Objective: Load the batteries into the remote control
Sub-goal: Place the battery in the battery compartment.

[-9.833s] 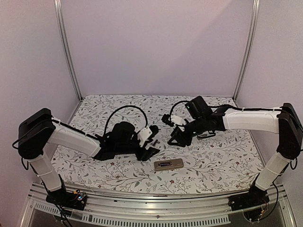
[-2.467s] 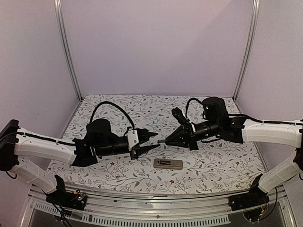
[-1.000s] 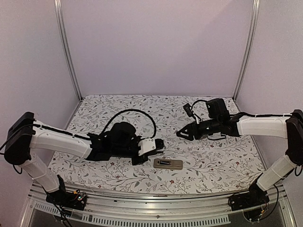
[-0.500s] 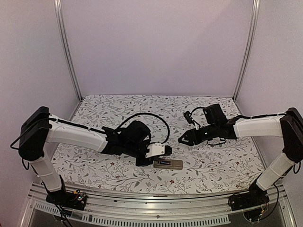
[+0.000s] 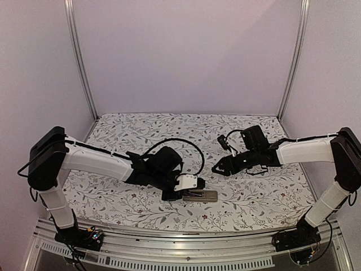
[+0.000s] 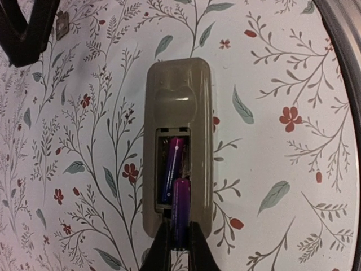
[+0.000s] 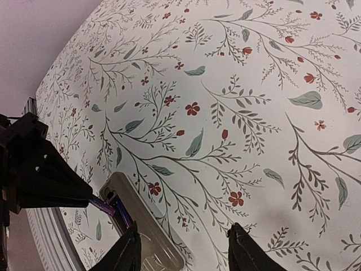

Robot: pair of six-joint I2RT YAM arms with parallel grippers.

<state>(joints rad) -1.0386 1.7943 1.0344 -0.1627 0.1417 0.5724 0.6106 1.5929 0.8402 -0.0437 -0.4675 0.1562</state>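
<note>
Left wrist view: the left gripper (image 6: 179,240) is clenched on the 2nd battery (image 6: 180,212), its tip at the open bay of the remote control (image 6: 179,96), which lies back-up on the floral cloth (image 6: 282,84). The 1st battery (image 6: 171,169) sits inside. Right gripper (image 7: 185,248) hangs released, empty. Roughly half done, I judge: seating this cell remains.

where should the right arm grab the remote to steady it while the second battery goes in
Probably best to grip the remote control across its long edges at the closed end, from above. It lies flat, back up, so only the edges offer purchase. The compartment end is taken: the left gripper holds the second battery there.
</note>
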